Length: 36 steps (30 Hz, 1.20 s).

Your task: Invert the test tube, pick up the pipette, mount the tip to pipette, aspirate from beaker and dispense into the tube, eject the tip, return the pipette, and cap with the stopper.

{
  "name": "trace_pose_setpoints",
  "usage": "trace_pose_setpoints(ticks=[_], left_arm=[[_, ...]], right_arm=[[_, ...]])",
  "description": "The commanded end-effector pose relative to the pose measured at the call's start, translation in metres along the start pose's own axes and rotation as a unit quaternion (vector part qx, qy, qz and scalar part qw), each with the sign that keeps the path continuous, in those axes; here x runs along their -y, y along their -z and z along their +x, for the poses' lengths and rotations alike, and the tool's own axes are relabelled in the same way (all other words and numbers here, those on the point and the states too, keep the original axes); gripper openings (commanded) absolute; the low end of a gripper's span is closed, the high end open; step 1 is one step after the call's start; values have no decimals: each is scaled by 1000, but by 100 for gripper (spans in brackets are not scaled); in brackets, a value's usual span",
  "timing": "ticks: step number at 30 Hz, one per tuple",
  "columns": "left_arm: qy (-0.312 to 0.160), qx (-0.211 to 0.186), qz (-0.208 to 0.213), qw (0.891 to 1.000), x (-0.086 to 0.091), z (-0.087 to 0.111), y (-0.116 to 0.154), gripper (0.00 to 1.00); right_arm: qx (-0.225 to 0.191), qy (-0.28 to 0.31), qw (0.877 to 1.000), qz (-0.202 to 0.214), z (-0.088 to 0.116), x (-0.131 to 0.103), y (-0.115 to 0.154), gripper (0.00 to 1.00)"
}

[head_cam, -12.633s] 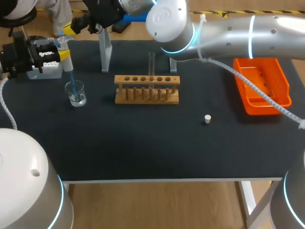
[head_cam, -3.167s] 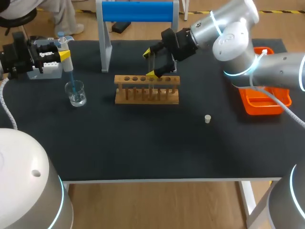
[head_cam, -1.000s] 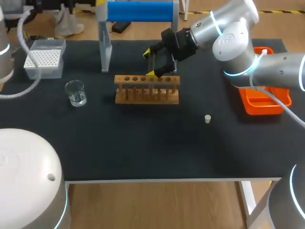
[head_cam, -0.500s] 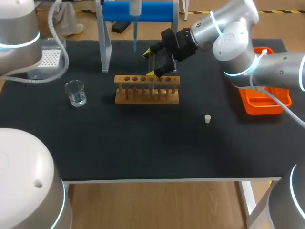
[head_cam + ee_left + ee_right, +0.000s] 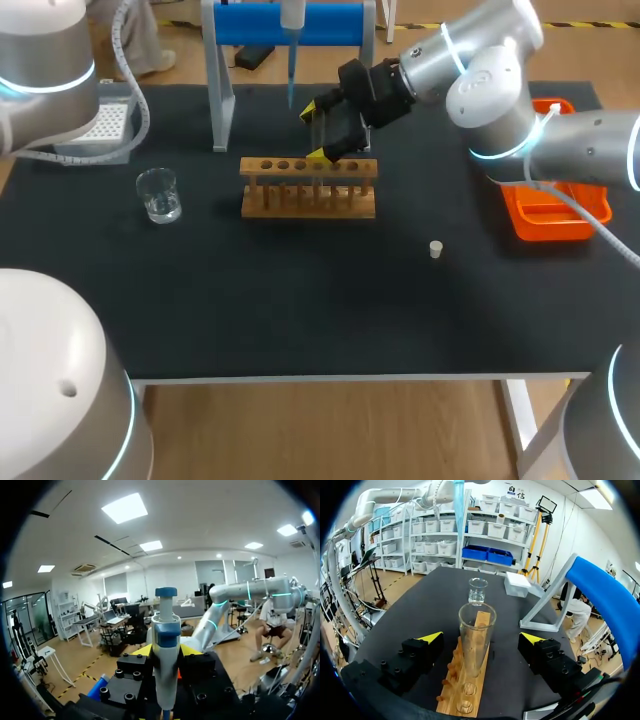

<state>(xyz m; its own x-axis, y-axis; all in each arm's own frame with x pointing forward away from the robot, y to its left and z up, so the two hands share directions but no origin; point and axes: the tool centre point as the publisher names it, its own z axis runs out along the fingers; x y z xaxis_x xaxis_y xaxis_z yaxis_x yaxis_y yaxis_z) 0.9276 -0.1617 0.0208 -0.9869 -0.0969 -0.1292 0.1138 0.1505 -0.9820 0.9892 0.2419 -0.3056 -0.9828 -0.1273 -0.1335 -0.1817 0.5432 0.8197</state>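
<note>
- The tip box (image 5: 100, 125) is sitting at the far left of the worktop (image 5: 300, 300), just under the left arm (image 5: 45, 55).
- The beaker (image 5: 159, 195) is standing in front of it, well apart from the rack (image 5: 308, 190).
- The left gripper (image 5: 166, 652) is holding the pipette (image 5: 165, 630) upright, its fingers pressing on the body from both sides.
- In the head view, the pipette's blue tip (image 5: 291, 75) is hanging over the worktop behind the rack's left half.
- The rack is lying across the middle, and the tube (image 5: 476, 635) is standing upright in a hole towards the rack's right end.
- The right gripper (image 5: 481, 639) is spread wide, one finger on each side of the tube, neither touching it.
- The stopper (image 5: 435, 249) is sitting alone to the right of the rack, nearer the front.
- The orange tray (image 5: 550, 218) is lying at the right edge, partly under the right arm (image 5: 500, 70).
</note>
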Motion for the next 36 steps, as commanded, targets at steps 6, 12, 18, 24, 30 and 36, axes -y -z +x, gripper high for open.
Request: trace_pose_setpoints(ticks=[6, 12, 18, 24, 30, 36], left_arm=[[0, -2, -1, 1000, 1, -1, 1, 0], [12, -3, 2, 1000, -4, -6, -1, 0], [19, -6, 4, 1000, -5, -14, -9, 0], [20, -12, 4, 1000, -4, -20, -18, 0], [25, -16, 6, 1000, -6, -25, -26, 0], [28, -17, 11, 999, -10, -29, -30, 0]], right_arm=[[-1, 0, 1000, 0, -1, 0, 0, 100], [-1, 0, 1000, 0, -1, 0, 0, 100], [-1, 0, 1000, 0, -1, 0, 0, 100], [-1, 0, 1000, 0, -1, 0, 0, 100], [-1, 0, 1000, 0, -1, 0, 0, 100], [-1, 0, 1000, 0, -1, 0, 0, 100]])
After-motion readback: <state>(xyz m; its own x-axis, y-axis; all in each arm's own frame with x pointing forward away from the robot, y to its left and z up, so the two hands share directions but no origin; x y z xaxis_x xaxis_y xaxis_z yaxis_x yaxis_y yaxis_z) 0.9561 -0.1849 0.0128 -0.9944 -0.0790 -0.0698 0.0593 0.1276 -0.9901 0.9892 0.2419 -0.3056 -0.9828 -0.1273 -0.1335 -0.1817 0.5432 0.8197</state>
